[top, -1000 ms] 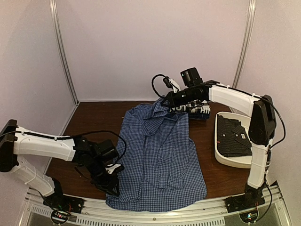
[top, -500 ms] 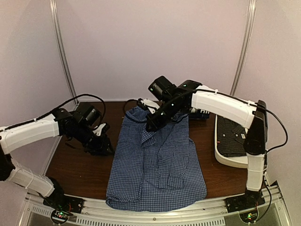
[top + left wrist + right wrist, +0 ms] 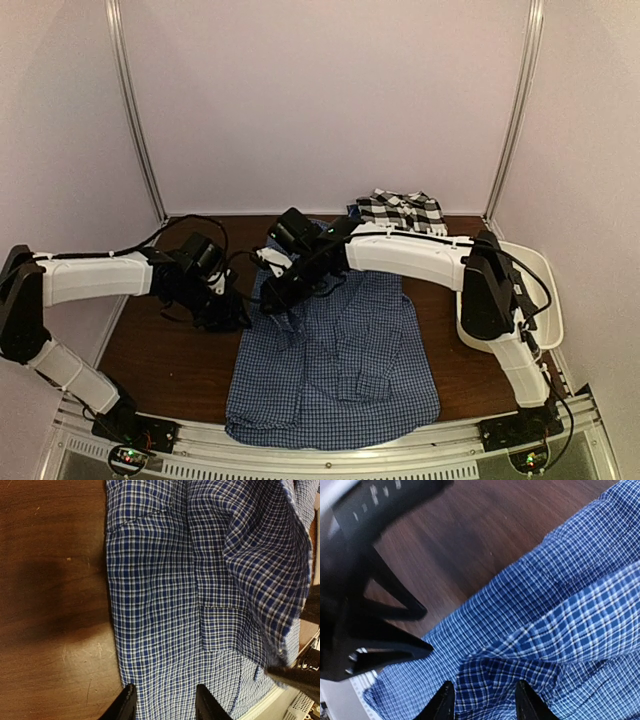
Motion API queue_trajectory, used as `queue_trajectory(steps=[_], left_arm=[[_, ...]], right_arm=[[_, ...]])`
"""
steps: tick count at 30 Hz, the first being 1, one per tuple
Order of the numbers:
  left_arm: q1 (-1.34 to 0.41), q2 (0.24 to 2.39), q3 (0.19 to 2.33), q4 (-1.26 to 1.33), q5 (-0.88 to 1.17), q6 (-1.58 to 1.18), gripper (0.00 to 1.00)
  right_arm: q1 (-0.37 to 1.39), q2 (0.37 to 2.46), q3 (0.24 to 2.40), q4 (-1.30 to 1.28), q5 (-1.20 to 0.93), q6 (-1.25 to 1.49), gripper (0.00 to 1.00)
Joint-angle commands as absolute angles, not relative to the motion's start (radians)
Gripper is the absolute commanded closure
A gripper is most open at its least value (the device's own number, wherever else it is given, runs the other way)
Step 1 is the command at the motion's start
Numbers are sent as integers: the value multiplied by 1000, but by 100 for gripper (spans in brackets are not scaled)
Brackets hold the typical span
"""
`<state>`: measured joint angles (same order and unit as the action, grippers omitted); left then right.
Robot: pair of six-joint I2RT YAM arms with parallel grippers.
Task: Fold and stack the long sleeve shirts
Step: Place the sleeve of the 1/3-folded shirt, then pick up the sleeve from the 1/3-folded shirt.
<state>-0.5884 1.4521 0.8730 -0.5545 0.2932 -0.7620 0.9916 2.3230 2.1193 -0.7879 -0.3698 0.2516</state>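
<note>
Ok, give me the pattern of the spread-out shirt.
Fine blue-and-white check; the shirt shows best in the left wrist view.

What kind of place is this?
Probably a robot test booth, not a house: a left arm and right arm bolted by a table, plain white walls, a blue checked shirt.

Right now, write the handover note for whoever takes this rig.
Left claw: open, holding nothing, over the left edge of the blue-and-white check shirt.
Right claw: open, reached across above a raised fold near that shirt's upper left.
That shirt lies spread on the table. The black-and-white check shirt is bunched at the far edge. The white tub is mostly hidden behind the right arm.
Done: right sleeve folded in, no stack.
Left: fold the shirts, then stack them.
</note>
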Motion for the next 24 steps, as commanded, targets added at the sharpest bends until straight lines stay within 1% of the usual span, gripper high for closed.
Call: queue_trajectory(steps=[1, 3, 6, 9, 12, 15, 16, 19, 24], left_arm=[[-581, 1437, 833, -437, 296, -765, 57], [-581, 1417, 823, -428, 308, -753, 55], [-581, 1384, 803, -391, 346, -740, 50], [-585, 1353, 777, -327, 406, -742, 47], [-602, 1320, 759, -286, 410, -751, 45], [-634, 1286, 731, -225, 422, -766, 39], [-649, 1287, 730, -214, 418, -769, 36], [-713, 1341, 764, -210, 392, -767, 35], [-835, 1485, 900, -272, 261, -771, 34]], right_arm=[[981, 2288, 2084, -528, -446, 327, 51], [975, 2254, 2043, -473, -458, 341, 47], [957, 2170, 1905, -376, -456, 361, 38], [925, 2101, 1769, -294, -467, 400, 38], [901, 2005, 1630, -226, -428, 420, 38], [882, 1911, 1490, -151, -399, 435, 34], [877, 1891, 1455, -131, -392, 443, 33], [864, 1850, 1367, -90, -365, 468, 34], [855, 1832, 1287, -85, -316, 486, 37]])
